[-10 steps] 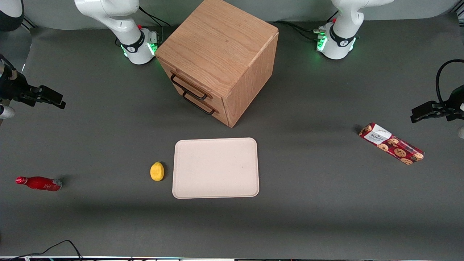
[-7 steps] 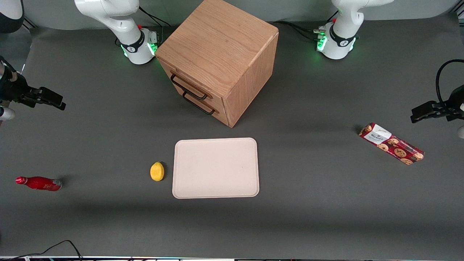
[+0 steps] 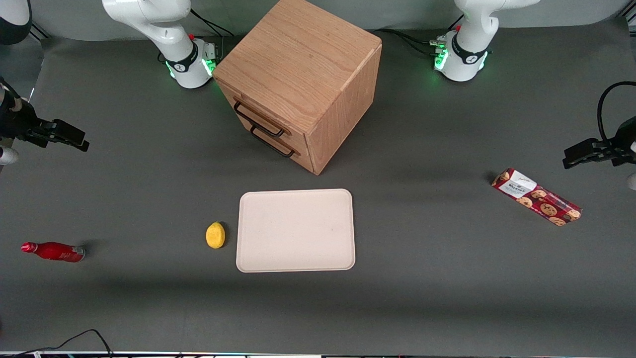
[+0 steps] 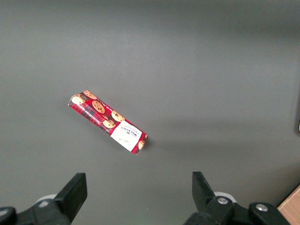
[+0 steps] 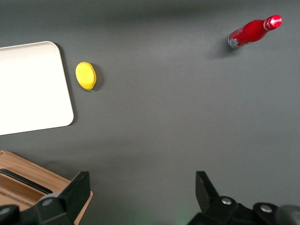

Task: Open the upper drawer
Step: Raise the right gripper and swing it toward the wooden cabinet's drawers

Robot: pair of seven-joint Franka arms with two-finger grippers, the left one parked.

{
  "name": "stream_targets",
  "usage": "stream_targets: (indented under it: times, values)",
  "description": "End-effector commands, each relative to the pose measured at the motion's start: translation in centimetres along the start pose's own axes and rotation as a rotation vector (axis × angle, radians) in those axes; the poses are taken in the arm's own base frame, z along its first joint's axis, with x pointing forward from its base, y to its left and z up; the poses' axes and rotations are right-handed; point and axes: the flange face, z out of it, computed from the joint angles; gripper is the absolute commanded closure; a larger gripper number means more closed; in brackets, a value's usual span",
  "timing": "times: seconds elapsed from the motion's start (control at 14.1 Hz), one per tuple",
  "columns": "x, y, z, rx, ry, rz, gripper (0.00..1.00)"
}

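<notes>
The light oak cabinet (image 3: 298,64) stands at the middle of the table, farthest from the front camera. Both its drawers are shut. The upper drawer (image 3: 251,110) carries a thin black bar handle (image 3: 258,121), and the lower drawer's handle (image 3: 272,143) sits just below it. My right gripper (image 3: 79,141) hovers well off toward the working arm's end of the table, apart from the cabinet. It is open with nothing between its fingers (image 5: 79,187). A corner of the cabinet (image 5: 70,199) and a black handle (image 5: 26,180) show in the right wrist view.
A cream tray (image 3: 296,230) lies nearer the front camera than the cabinet, with a yellow lemon (image 3: 215,234) beside it. A red bottle (image 3: 53,251) lies at the working arm's end of the table. A red cookie box (image 3: 536,197) lies toward the parked arm's end.
My right gripper has stayed in place; the cabinet, its drawers and the other objects have not moved.
</notes>
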Motion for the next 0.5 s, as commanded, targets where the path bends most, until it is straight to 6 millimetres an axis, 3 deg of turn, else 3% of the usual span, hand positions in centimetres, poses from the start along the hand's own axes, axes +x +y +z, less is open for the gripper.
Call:
stream_targets:
  times: [0.0, 0.43]
  values:
    - [0.3, -0.3, -0.7, 0.0, 0.009, 0.009, 0.0]
    - [-0.8, -4.1, -1.2, 0.002, 0.006, -0.127, 0.0]
